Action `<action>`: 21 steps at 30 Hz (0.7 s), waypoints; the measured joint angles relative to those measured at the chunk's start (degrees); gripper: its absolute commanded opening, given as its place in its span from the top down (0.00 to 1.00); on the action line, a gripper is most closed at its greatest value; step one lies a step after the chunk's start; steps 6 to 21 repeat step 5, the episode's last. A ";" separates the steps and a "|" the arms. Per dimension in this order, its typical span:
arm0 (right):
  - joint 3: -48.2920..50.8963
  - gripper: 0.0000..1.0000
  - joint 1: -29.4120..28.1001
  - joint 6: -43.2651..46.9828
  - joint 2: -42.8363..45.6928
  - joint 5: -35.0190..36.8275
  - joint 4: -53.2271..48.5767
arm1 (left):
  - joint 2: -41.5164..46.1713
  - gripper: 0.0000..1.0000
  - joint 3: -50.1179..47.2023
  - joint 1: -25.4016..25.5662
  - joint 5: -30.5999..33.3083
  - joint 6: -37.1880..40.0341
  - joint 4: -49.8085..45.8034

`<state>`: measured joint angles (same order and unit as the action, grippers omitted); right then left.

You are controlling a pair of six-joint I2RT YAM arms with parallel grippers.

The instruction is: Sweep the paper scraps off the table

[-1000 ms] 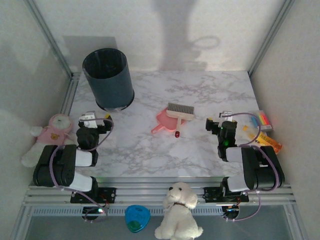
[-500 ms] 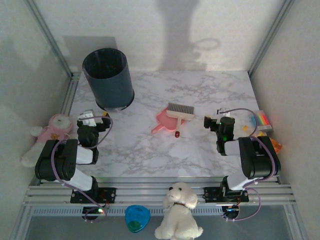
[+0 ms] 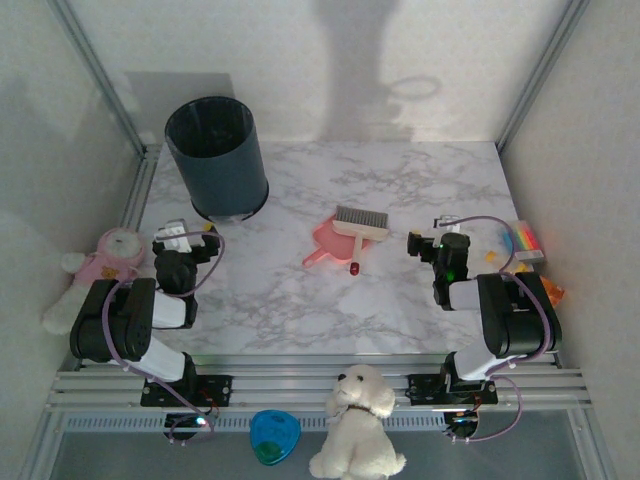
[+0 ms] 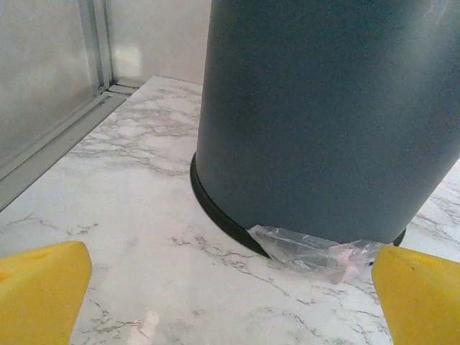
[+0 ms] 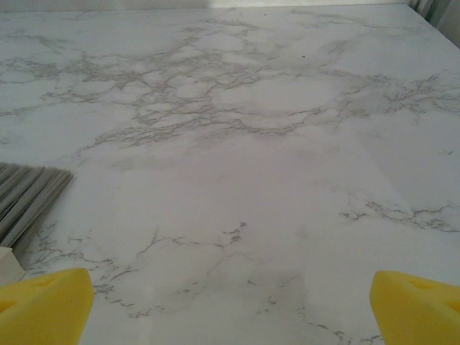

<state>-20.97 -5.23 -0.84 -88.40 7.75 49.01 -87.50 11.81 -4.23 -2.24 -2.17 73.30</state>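
The table [image 3: 400, 190] is a white marble-patterned top. The paper scraps are out of view. A pink dustpan [image 3: 322, 242] lies near the middle with a grey-bristled brush [image 3: 359, 222] resting across it. My left gripper [image 3: 181, 237] hovers low at the left, open and holding nothing, in front of the dark bin [image 3: 217, 155]. In the left wrist view its yellow fingertips [image 4: 42, 286] frame the bin [image 4: 330, 108]. My right gripper [image 3: 437, 240] is open and holding nothing, right of the brush, over bare marble [image 5: 237, 180]. Brush bristles [image 5: 25, 205] show at the left.
A crumpled bit of clear plastic [image 4: 310, 251] sticks out under the bin's base. A striped block [image 3: 526, 240] and an orange-yellow toy [image 3: 540, 287] lie at the right edge. A pink plush [image 3: 100, 270] sits off the left rail, a white dog plush [image 3: 357, 420] in front.
Both arms have shifted slightly; the right gripper edged a little farther away and to the left. Both grippers stay open. Dustpan and brush have not moved.
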 measured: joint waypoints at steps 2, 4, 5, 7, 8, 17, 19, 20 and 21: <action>0.00 0.01 0.00 0.00 0.00 -0.07 0.00 | 0.00 0.00 0.00 0.00 0.11 0.00 0.00; 0.00 0.01 0.00 0.00 0.00 -0.11 0.00 | 0.00 0.00 0.00 0.00 0.15 0.00 0.00; 0.00 0.01 0.00 0.00 0.00 -0.11 0.00 | 0.00 0.00 0.00 0.00 0.15 0.00 0.00; 0.00 0.01 0.00 0.00 0.00 -0.11 0.00 | 0.00 0.00 0.00 0.00 0.15 0.00 0.00; 0.00 0.01 0.00 0.00 0.00 -0.11 0.00 | 0.00 0.00 0.00 0.00 0.15 0.00 0.00; 0.00 0.01 0.00 0.00 0.00 -0.11 0.00 | 0.00 0.00 0.00 0.00 0.15 0.00 0.00; 0.00 0.01 0.00 0.00 0.00 -0.11 0.00 | 0.00 0.00 0.00 0.00 0.15 0.00 0.00; 0.00 0.01 0.00 0.00 0.00 -0.11 0.00 | 0.00 0.00 0.00 0.00 0.15 0.00 0.00; 0.00 0.01 0.00 0.00 0.00 -0.11 0.00 | 0.00 0.00 0.00 0.00 0.15 0.00 0.00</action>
